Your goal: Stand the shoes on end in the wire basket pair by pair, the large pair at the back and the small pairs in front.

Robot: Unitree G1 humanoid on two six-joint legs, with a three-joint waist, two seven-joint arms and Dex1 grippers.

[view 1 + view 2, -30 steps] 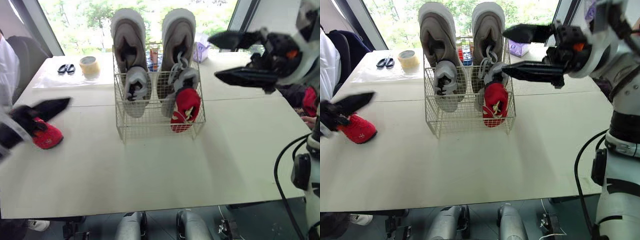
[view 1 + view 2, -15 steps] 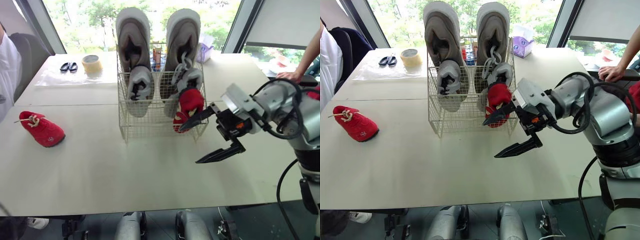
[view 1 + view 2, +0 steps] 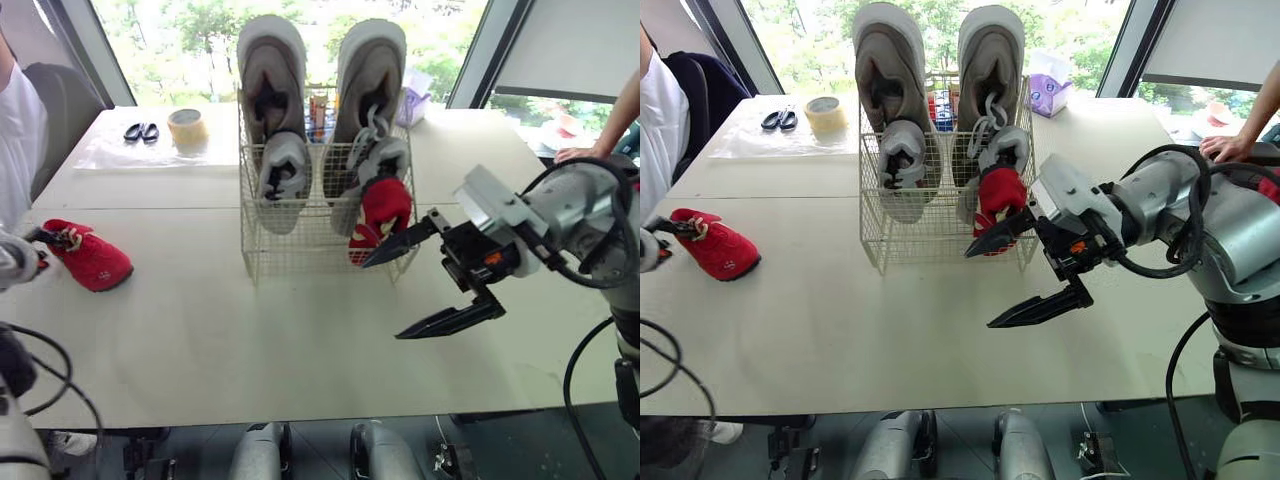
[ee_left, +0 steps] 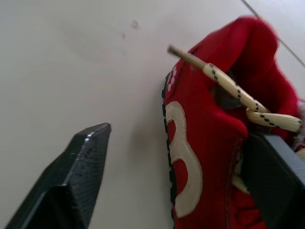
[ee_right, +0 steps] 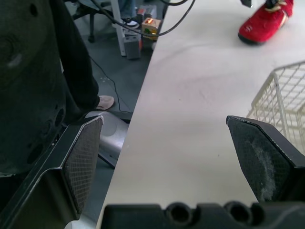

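Shoes fill most of the wire basket (image 3: 292, 256) at upper centre of the head view. The large grey pair (image 3: 272, 85) stands on end at the back, soles toward the window and toes rising well above the rim. A small grey pair (image 3: 283, 178) is upright in front of it, and one red shoe (image 3: 381, 213) stands in the front right corner. By my reading five of six are placed. Its mate, the loose red shoe (image 3: 93, 263), lies on its sole at the left edge of the frame, well apart from the basket.

That shoe is fuzzy red fabric with a black sole edge, cream patches on the side and a speckled cream lace sticking out stiffly. The basket is thin, pale wire mesh with a square grid.

The left gripper (image 4: 181, 138) straddles one side of the loose shoe with its jaws spread, one finger clear of the sole and the other in the shoe's opening, at the laces; it has not clamped. The right gripper (image 3: 382, 300) hangs wide open and empty over the matte, pale table (image 3: 250, 350), just right of the basket's front.
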